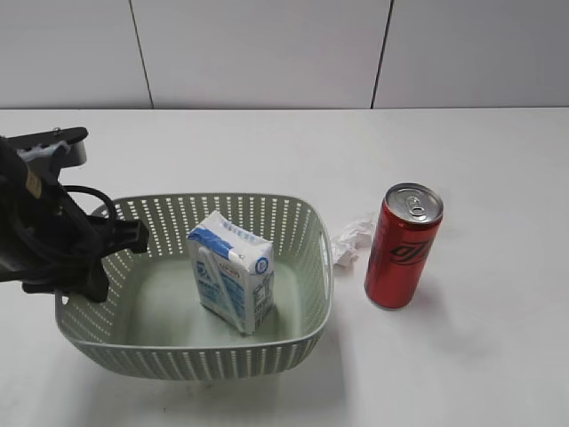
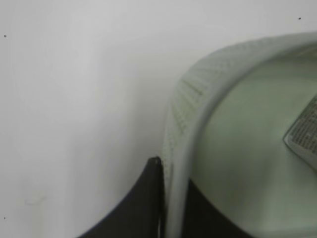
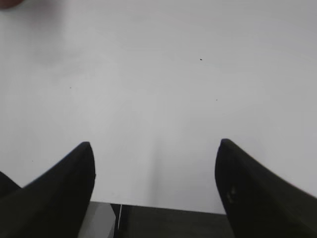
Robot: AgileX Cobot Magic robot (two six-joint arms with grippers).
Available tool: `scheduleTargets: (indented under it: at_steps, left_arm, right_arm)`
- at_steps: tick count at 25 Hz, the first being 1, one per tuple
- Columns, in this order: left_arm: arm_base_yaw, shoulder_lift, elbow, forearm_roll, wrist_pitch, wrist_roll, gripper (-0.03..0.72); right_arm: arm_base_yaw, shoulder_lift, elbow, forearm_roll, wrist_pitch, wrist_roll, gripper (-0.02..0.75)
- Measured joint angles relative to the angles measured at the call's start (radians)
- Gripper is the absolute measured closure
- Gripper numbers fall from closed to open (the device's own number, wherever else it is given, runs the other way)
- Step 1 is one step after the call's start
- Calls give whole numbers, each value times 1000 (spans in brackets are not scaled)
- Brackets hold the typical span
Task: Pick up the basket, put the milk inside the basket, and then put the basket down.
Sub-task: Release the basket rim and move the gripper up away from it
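Basket (image 1: 200,356), the pale green slotted one, is held up above the white table (image 1: 498,356) left of centre in the exterior view, and everything else is placed from it. At its left end the left gripper (image 1: 98,267) is closed on the wall: in the left wrist view one dark finger (image 2: 141,198) lies against the outside of the rim (image 2: 190,124) and the other shows dark just inside it, so the wall is pinched between them. Inside the basket, near the middle of its floor, the milk (image 1: 233,269) stands upright, its slanted top towards the back-left. Just beside the basket's right end lies a small crumpled scrap of white paper (image 1: 352,238). Right of that stands a red can (image 1: 403,258), upright, near the basket yet not touching it. The right gripper (image 3: 154,163) appears only in its own wrist view, its fingers spread wide over bare table, grasping nothing.
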State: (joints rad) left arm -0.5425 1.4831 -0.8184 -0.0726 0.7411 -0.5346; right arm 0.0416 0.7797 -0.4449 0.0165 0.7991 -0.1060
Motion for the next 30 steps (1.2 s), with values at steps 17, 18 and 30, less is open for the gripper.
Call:
scheduleTargets:
  at_steps: [17, 18, 30]
  left_arm:
    - [101, 204, -324, 36, 83, 48, 690]
    - [101, 232, -359, 36, 83, 48, 690]
    - [120, 596, -704, 11, 79, 81, 690]
  right_arm:
    - [0, -497, 26, 3, 138, 15, 146]
    - [0, -527, 26, 3, 138, 15, 146]
    - [0, -781, 27, 2, 141, 17, 146]
